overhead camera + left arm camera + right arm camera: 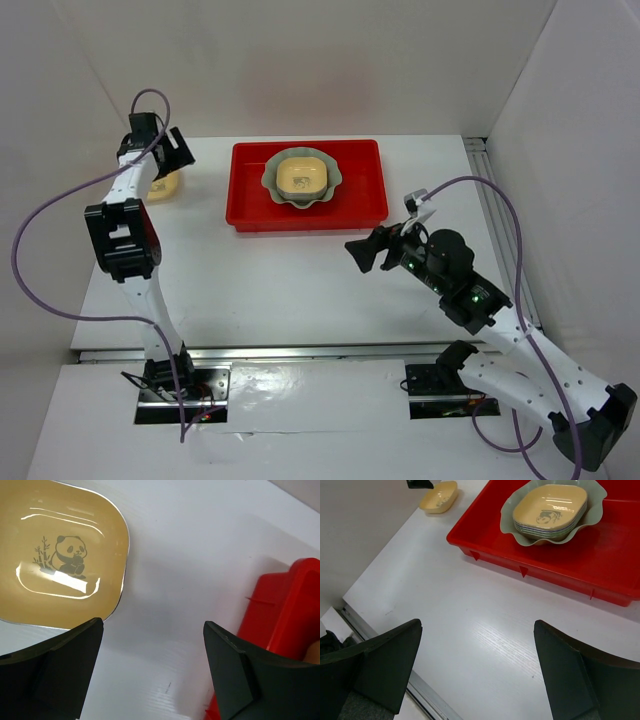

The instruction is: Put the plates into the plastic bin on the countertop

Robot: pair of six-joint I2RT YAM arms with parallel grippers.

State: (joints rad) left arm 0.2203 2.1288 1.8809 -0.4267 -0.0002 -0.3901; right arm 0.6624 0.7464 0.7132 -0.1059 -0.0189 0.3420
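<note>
The step in hand looks like fetching the one plate outside the red bin (300,222): a yellow dish (163,187) with a panda print, sitting on the counter (280,290) in the upper left of the overhead view, just left of the bin. The rest sit in the bin at upper centre, with a stack of small dishes (550,507) nested on the scalloped green plate (515,525).

The left pincer (153,625) hovers by the yellow dish, but in its wrist view the dish fills the upper left corner and the gap between the fingers frames bare counter. To do this well, I judge it should slide toward the dish until one finger goes inside the bowl and the other outside the rim. It should then bite deep, since the glossy wall may slip, and lift high enough to clear the bin's flared edge.

The left pincer is spread wide, holding and touching nothing. The right pincer (362,255), at middle right, is also spread wide and empty over bare counter, well apart from the bin.
</note>
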